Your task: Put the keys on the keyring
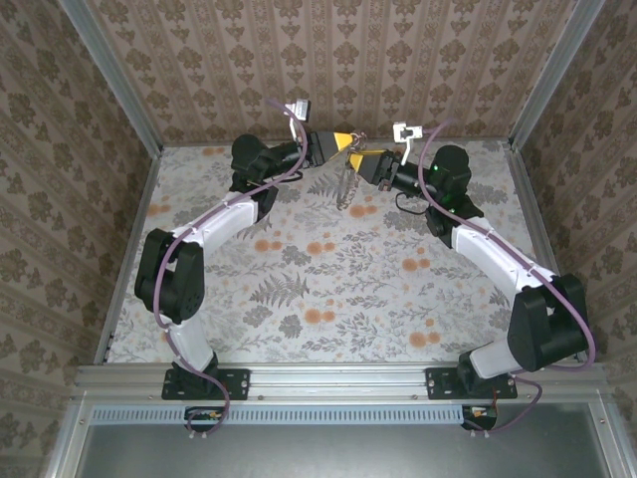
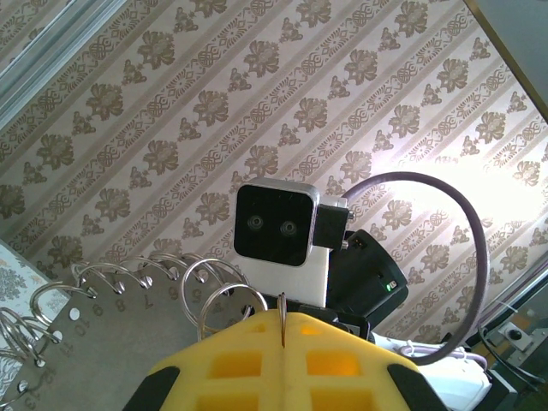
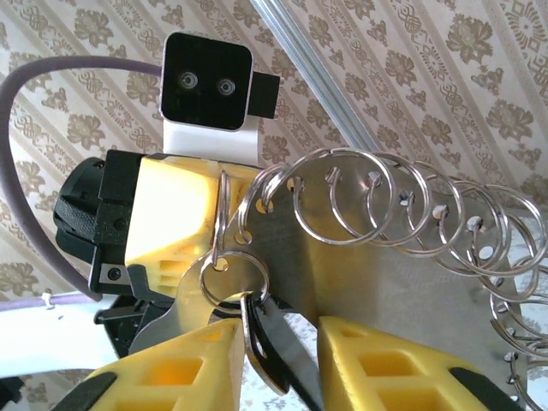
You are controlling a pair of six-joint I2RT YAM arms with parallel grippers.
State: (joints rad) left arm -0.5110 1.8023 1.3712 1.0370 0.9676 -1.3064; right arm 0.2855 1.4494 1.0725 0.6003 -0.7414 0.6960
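Note:
The keyring (image 3: 360,274) is a grey metal plate with several wire rings threaded along its rim; it hangs between both arms at the back (image 1: 348,187). My left gripper (image 2: 282,321) is shut on the thin edge of one of these rings, and it appears from the other side (image 3: 212,205) in the right wrist view. A small ring (image 3: 203,278) hangs from the plate and carries the keys (image 3: 282,342), a dark blade with a black head. My right gripper (image 3: 278,334) stands open around the keys. They lean on its left finger, with a gap to the right finger.
The numbered plate and its rings (image 2: 94,342) lie to the left of the left fingers. The right wrist's camera block (image 2: 278,227) sits close ahead. Patterned walls enclose the flowered table (image 1: 328,289), with metal posts at the back corners.

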